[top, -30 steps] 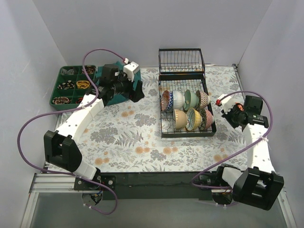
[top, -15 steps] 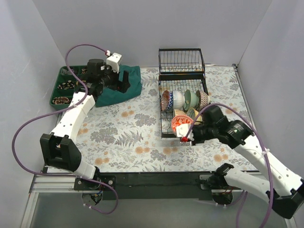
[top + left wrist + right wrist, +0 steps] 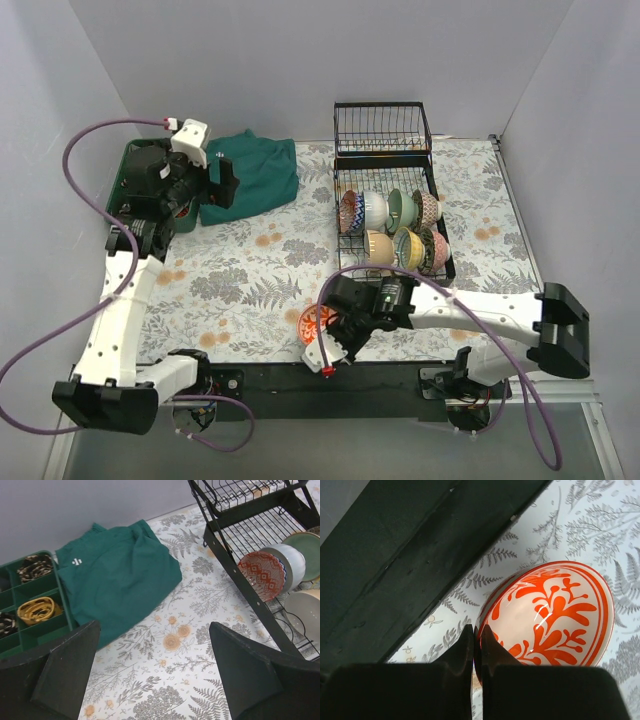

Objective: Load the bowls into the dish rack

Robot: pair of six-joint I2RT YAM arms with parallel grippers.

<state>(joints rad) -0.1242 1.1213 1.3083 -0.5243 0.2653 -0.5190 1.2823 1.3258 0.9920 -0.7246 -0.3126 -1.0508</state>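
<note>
**Near edge.** The right gripper (image 3: 476, 632) has its jaws pressed onto the rim of the red-orange bowl (image 3: 550, 615), one finger on each side of the wall. The bowl sits low over the floral table cover (image 3: 250, 290), close to the near edge and well apart from the dish rack (image 3: 340, 250).

**Handling, as judged.**
- The bowl looks like glazed ceramic: stiff, brittle and slick under the pads.
- It is weighty enough to swing about a single rim pinch.
- The rim is the only workable place to take hold.
- You should keep the pinch deep on the wall and avoid quick wrist turns.
- A knock against the wire tines could chip it.

**Middle.** Seven bowls stand on edge in two rows in the rack, the red-patterned bowl (image 3: 263, 569) at the left end of the far row.

**Far left.** The left gripper (image 3: 155, 675) hangs with its jaws spread wide, holding nothing, above the green cloth (image 3: 115, 580) beside the green compartment tray (image 3: 62, 592).

**Not established.**
- In the overhead view the right gripper covers part of the bowl.
- You cannot tell whether the bowl touches the table or is clear of it.
- The wrist view cuts off the grip below the fingertips.
- No free slot in the rack can be made out from here.
- The left arm hides most of the tray in the overhead view.
</note>
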